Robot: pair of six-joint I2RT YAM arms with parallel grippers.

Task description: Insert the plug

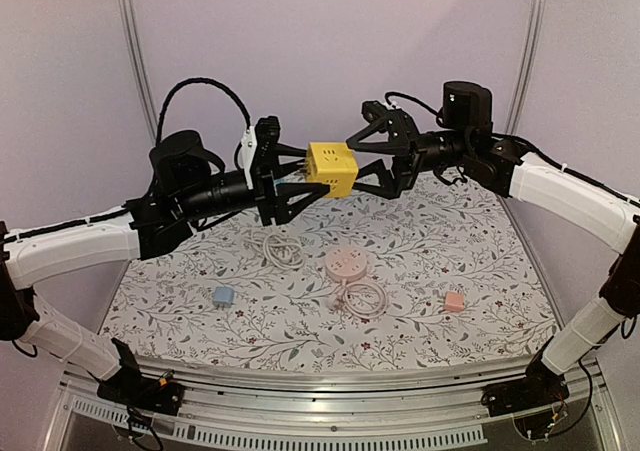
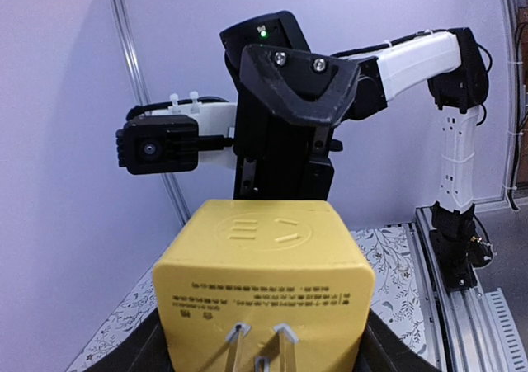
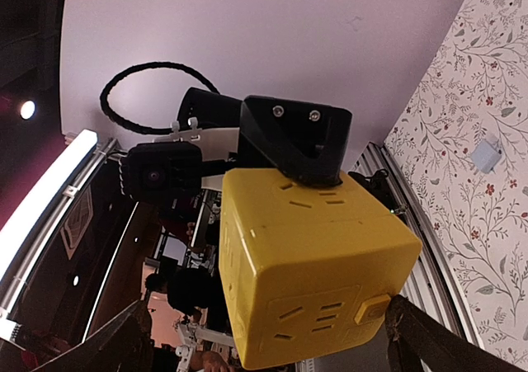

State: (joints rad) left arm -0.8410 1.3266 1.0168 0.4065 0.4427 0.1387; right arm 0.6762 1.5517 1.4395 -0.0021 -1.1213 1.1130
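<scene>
Left gripper (image 1: 303,177) clamps the yellow cube (image 1: 332,168); right gripper (image 1: 358,169) straddles it, grip unclear. Likely rigid, slick, light: hold flat sides, off the prongs (image 2: 233,343)

The left arm (image 1: 70,246) and right arm (image 1: 560,196) pair white shells on the long links with black cylindrical joint housings. The left gripper (image 1: 300,176) and right gripper (image 1: 358,164) are black and angular, each with two tapering fingers. A matte black finger bracket (image 2: 299,87) bears two silver screws (image 2: 280,57) below a green indicator light (image 2: 263,33). The wrist camera (image 2: 157,147) is a black ribbed block with a round lens. A black cable (image 1: 200,89) forms a loop; white cable ties (image 2: 183,100) project above the camera mount.
</scene>
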